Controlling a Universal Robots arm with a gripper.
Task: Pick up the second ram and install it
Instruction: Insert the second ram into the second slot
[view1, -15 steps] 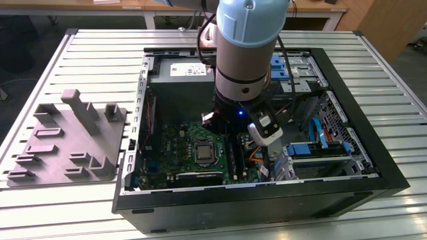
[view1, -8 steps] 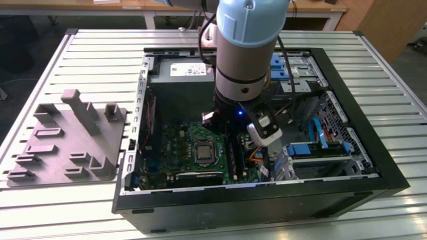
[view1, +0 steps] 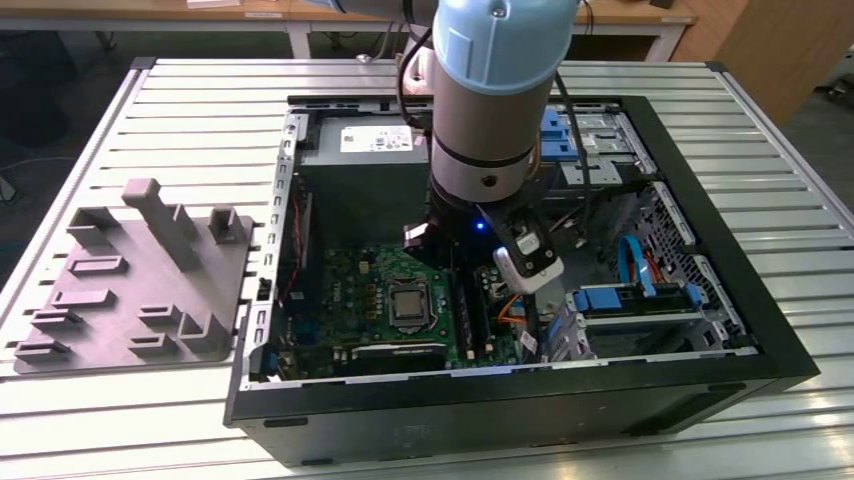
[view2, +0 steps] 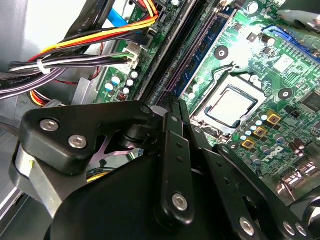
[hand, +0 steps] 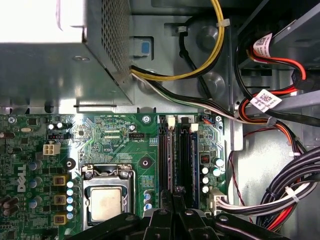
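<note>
My gripper is down inside the open computer case, its fingertips drawn together right over the memory slots beside the processor. A long dark ram with a row of chips stands seated in one slot, running away from the fingertips. I cannot tell whether this is the second ram, or whether anything is pinched between the fingers. In the first wrist view the gripper rests at the near end of the slots. In the exterior view the arm reaches down over the motherboard.
A grey plastic block with slots and posts lies on the slatted table at the exterior view's left, outside the case. Bundled cables and a metal power supply box crowd the slots. Blue drive brackets sit on the exterior view's right.
</note>
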